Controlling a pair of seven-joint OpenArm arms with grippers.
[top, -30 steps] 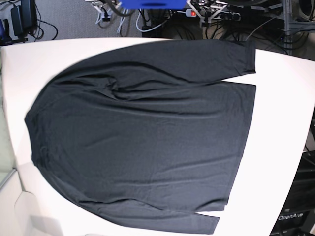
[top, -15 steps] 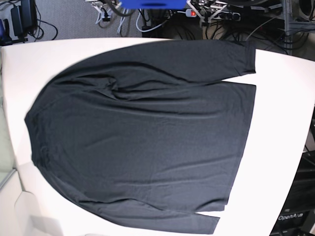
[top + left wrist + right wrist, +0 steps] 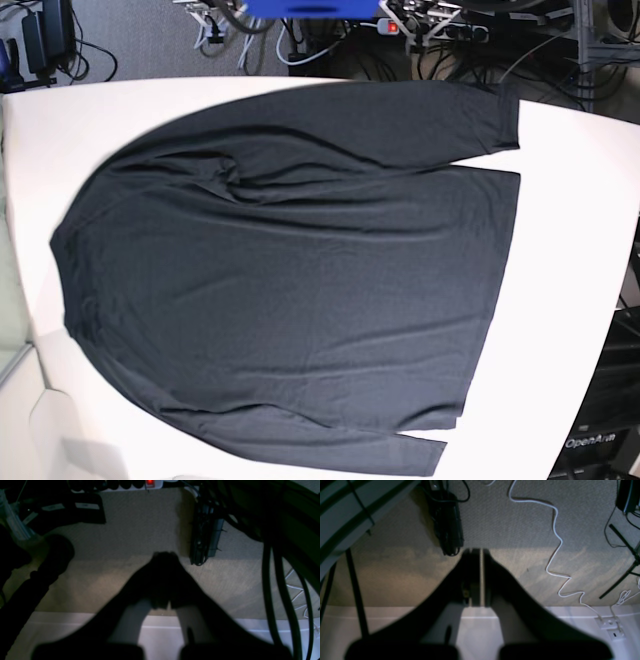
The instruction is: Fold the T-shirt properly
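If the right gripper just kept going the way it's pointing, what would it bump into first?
Probably the carpeted floor. The shut right gripper points out past the white table edge, with a dark power strip just to its side. Depth is hard to judge.

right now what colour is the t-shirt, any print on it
Plain black T-shirt, no print; base view shows it best.

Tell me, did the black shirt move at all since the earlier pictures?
No. The T-shirt lies in the same spot on the white table, its sleeve cuff just as near the table's far edge.
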